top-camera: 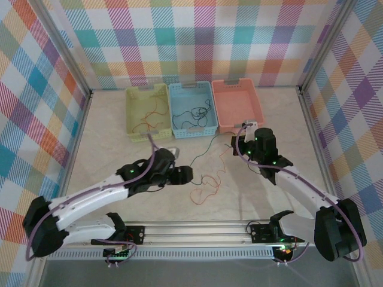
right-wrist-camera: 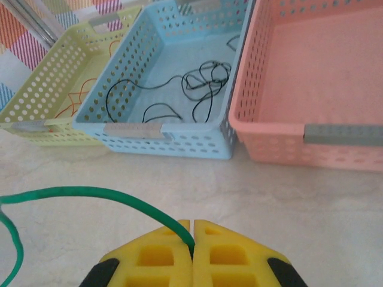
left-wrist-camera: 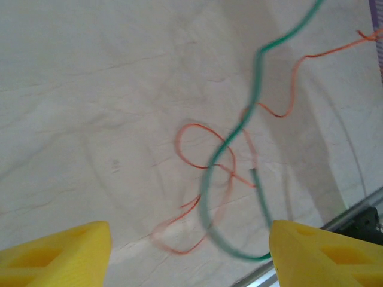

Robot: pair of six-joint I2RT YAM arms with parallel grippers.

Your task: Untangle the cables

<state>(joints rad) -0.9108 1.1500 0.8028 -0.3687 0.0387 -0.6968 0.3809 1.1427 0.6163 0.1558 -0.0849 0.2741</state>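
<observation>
My right gripper (right-wrist-camera: 191,239) (top-camera: 240,140) is shut on one end of a green cable (right-wrist-camera: 90,192), just in front of the baskets. The green cable (top-camera: 206,149) runs from it down and left across the table. In the left wrist view the green cable (left-wrist-camera: 230,143) looks blurred and curls into a loop beside one yellow finger (left-wrist-camera: 326,254). My left gripper (left-wrist-camera: 190,257) (top-camera: 187,173) is open above the table, with nothing between its fingers. An orange cable (left-wrist-camera: 192,125) (top-camera: 206,186) lies in curls under the green one. Black cables (right-wrist-camera: 203,81) lie in the blue basket.
Three baskets stand in a row at the back: yellow (top-camera: 133,113) with an orange wire (right-wrist-camera: 75,101) inside, blue (top-camera: 175,98), and pink (top-camera: 239,89). A metal rail (top-camera: 197,227) runs along the near edge. Checked walls close in the table.
</observation>
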